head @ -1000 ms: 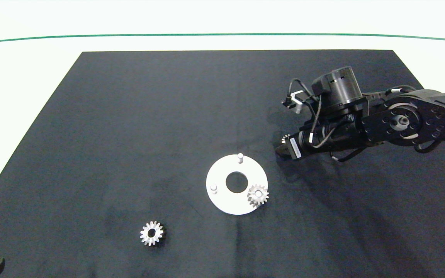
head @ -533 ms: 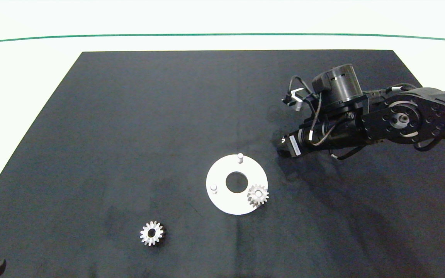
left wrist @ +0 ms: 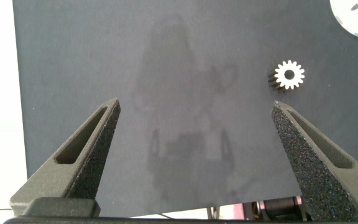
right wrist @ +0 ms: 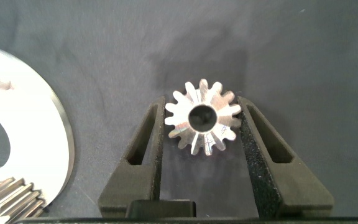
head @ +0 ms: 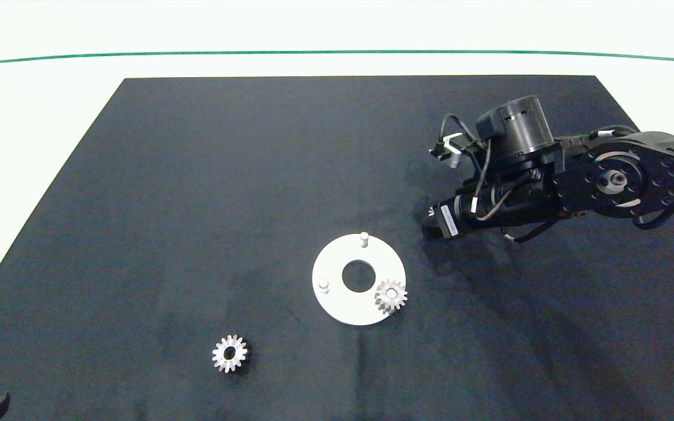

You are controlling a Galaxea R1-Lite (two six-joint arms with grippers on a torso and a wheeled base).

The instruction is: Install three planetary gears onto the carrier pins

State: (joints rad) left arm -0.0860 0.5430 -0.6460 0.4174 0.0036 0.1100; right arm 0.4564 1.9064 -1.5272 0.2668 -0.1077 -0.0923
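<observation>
Right pincer (right wrist: 201, 127) apparently around gear (right wrist: 202, 117)

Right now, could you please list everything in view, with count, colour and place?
gears: three, silver; one on the disc's pin, one loose on the mat near the front left, one between the right gripper's fingers.
disc: one, white, mat centre.
bare pins: two, white, on the disc.
mat: one, black, covering the table.
table: one, white, around the mat.
line: one, green, across the far table edge.
left gripper: grey, open, above bare mat at the front left corner.
right gripper: grey, closed on its gear, right of the disc.
</observation>
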